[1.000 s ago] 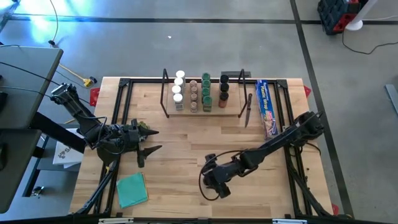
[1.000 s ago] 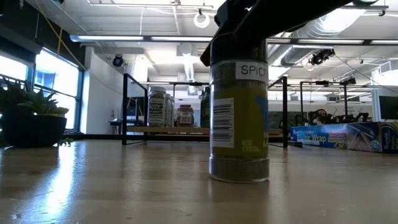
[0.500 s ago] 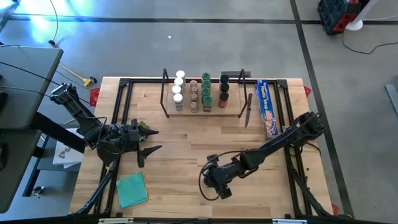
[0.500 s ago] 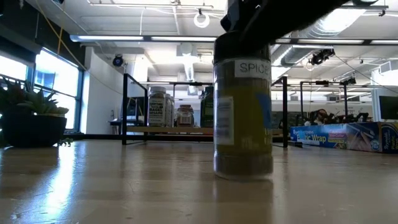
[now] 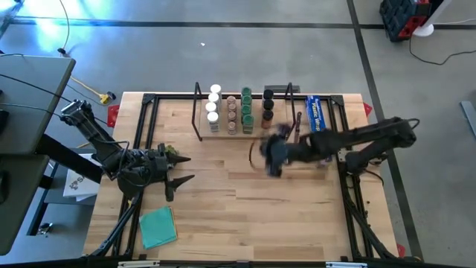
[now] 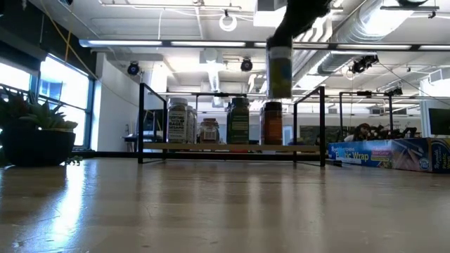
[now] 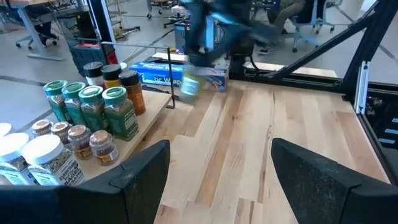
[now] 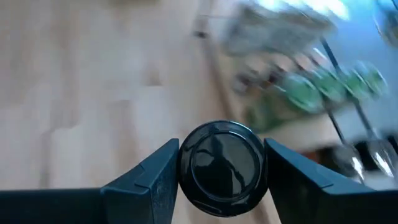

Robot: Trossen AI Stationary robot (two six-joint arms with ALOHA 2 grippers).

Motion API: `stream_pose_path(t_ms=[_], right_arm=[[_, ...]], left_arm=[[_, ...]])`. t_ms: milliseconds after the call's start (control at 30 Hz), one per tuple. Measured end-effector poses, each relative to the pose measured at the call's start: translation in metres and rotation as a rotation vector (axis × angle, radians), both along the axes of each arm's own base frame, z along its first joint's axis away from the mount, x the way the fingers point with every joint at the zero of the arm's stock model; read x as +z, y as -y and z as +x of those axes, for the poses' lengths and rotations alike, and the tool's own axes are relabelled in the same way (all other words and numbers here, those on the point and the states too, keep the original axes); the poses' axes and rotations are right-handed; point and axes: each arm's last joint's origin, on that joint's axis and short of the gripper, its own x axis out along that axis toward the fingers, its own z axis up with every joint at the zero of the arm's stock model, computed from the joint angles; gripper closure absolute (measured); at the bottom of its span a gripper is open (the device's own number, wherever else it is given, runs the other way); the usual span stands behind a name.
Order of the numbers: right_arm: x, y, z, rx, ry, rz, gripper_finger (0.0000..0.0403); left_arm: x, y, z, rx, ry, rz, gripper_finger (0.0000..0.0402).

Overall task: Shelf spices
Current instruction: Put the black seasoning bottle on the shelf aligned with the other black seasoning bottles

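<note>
The high view looks straight down on the whole surface [image 5: 223,186]. The low view sits at surface height, facing level toward the shelf [image 6: 232,146], far off. The left wrist view looks past its own fingers [image 7: 143,168] toward the shelf at ten o'clock. The right wrist view is close above a black-lidded jar [image 8: 222,167].

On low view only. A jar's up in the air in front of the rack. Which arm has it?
Observer: The right gripper holds the jar. In the high view it's just short of the shelf, near the black-lid row.
Operator: Lid colour? It's cut off here.
Observer: Black. The right wrist view shows the lid between the gripper's fingers.
Operator: Left arm?
Observer: The left gripper is open and empty, on the left side of the table.
</note>
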Motion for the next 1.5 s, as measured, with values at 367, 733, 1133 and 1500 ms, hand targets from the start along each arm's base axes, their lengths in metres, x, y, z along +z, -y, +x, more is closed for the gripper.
stream_pose_path(t_ms=[367, 733, 1133, 1500], right_arm=[[-0.050, 0.088, -0.003, -0.382, 0.095, 0.119, 0.0209], [-0.074, 0.096, -0.005, -0.462, 0.173, 0.129, 0.0201], [-0.073, 0.101, -0.006, -0.503, 0.192, 0.091, 0.0194], [-0.074, 0.105, -0.006, -0.511, 0.188, 0.086, 0.0180]], left_arm=[[-0.001, 0.000, 0.001, 0.007, -0.001, 0.005, 0.0124], [0.000, 0.000, 0.001, 0.008, 0.000, 0.005, 0.0124], [0.000, 0.000, 0.001, 0.008, 0.002, 0.004, 0.0124], [0.000, 0.000, 0.001, 0.008, 0.002, 0.004, 0.0124]])
